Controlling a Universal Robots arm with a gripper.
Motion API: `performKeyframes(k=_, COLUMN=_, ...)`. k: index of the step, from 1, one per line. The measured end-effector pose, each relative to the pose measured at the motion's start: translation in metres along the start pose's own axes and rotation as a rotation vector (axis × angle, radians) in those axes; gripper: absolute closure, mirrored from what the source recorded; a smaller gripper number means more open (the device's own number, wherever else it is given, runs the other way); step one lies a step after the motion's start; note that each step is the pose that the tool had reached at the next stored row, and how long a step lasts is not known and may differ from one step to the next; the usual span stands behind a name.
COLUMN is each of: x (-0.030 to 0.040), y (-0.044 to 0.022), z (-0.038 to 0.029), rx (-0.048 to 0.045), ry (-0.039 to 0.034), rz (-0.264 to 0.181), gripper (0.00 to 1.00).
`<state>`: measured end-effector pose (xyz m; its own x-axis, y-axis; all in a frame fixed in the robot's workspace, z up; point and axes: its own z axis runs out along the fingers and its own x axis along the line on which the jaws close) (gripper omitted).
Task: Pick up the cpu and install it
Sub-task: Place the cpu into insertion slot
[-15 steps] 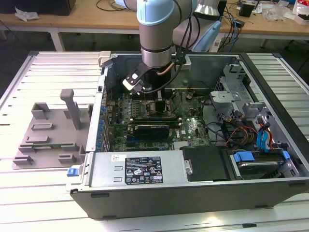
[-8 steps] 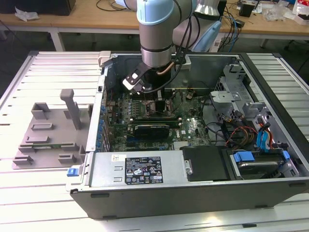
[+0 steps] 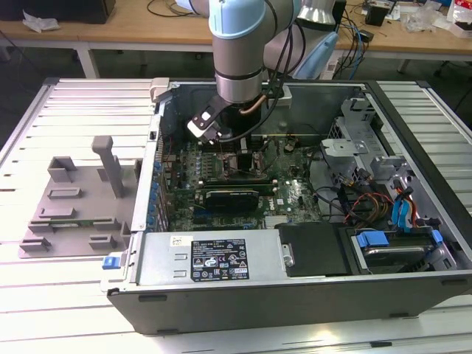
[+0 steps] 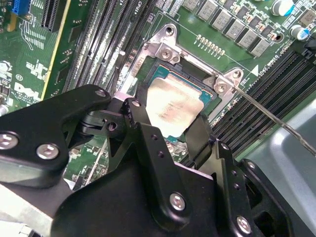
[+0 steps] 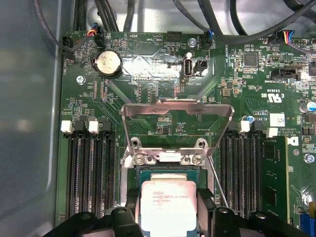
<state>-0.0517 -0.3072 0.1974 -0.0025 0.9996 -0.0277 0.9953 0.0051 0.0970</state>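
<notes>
cpu brushed silvery metal; socket frame shiny metal.

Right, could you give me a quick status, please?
Gripper down around cpu, which sits at open socket; seating unclear. Load plate raised, clear of it.

Open computer case, grey tray beside it, coin battery on motherboard.

Tray: you find it on the table, at the exterior view's left of the case.
Motherboard: inside the case, under your gripper.
Cpu: at the socket, memory slots either side.
</notes>
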Motion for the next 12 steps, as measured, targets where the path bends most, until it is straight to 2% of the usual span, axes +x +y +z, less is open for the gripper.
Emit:
performKeyframes(k=5, x=0.0, y=-0.0001, z=0.0008, rx=0.0, ry=0.0, rz=0.0, gripper=0.46)
performKeyframes(k=6, x=0.0001, y=0.0, z=0.0009, rx=-0.0002, ry=0.0002, rz=0.0, gripper=0.38)
performKeyframes(k=9, x=0.0001, y=0.0, z=0.0003, rx=-0.0001, ry=0.0001, rz=0.0, gripper=0.38)
performKeyframes(k=12, x=0.0009, y=0.0, z=0.0001, rx=-0.0009, ry=0.0068, rz=0.001, gripper=0.38)
